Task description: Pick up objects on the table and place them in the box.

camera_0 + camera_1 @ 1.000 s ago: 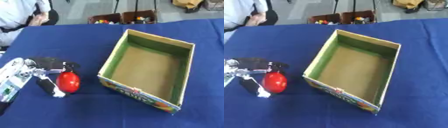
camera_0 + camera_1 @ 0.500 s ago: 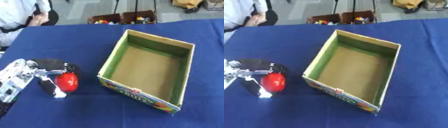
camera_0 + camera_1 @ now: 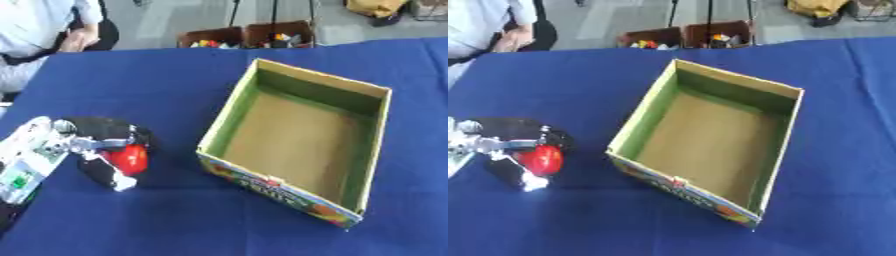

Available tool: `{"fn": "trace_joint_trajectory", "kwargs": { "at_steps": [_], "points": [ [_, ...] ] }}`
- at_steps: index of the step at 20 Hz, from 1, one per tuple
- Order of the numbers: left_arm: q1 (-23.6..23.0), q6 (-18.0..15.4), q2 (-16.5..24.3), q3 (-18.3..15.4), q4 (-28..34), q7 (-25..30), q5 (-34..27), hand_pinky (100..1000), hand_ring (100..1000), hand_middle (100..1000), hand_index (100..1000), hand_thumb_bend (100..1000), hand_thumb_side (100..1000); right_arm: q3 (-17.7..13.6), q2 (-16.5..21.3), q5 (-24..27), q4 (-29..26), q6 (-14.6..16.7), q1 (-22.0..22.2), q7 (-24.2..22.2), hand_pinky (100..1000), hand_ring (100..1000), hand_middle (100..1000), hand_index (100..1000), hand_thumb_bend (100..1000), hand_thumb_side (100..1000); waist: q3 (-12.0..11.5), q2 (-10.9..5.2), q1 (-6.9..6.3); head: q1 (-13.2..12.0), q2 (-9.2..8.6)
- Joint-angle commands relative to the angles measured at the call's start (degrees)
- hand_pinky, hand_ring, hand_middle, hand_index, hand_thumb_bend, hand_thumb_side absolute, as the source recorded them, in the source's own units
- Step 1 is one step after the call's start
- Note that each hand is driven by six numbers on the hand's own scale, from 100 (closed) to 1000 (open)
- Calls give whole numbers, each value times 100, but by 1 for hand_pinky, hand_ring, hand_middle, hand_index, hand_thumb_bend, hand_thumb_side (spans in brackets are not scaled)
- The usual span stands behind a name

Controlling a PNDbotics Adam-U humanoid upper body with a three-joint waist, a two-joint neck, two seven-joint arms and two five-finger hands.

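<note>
The black-and-silver left hand (image 3: 96, 150) curls around a small round red object (image 3: 129, 159); lift clear, then carry over the open cardboard box's (image 3: 229, 115) near wall before releasing.

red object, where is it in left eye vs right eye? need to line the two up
Left eye view: the red object sits left of centre, in the left hand, left of the box.
Right eye view: same red object, nearer the picture's left edge, fingers curled round it.
Shared landmark: the box's near-left corner, right of the object in both views.
</note>
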State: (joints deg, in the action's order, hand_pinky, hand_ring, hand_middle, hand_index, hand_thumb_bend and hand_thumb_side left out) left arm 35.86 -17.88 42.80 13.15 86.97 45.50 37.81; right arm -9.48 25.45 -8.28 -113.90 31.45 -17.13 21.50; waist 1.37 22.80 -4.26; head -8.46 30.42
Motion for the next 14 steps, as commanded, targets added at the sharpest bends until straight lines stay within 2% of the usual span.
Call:
{"fn": "trace_joint_trajectory", "kwargs": {
  "at_steps": [1, 14],
  "points": [
    [57, -597, 139, -80, 75, 647, -14, 490, 770, 860, 878, 100, 473, -28, 88, 42, -69, -10, -55, 7, 749, 802, 635, 749, 100, 985, -7, -29, 59, -23, 2],
    [215, -435, 281, -197, 349, 647, -54, 455, 743, 844, 868, 100, 475, -36, 112, 90, -69, -34, -24, 31, 750, 802, 635, 746, 100, 986, -23, -143, 9, -38, 104]
  ]
}}
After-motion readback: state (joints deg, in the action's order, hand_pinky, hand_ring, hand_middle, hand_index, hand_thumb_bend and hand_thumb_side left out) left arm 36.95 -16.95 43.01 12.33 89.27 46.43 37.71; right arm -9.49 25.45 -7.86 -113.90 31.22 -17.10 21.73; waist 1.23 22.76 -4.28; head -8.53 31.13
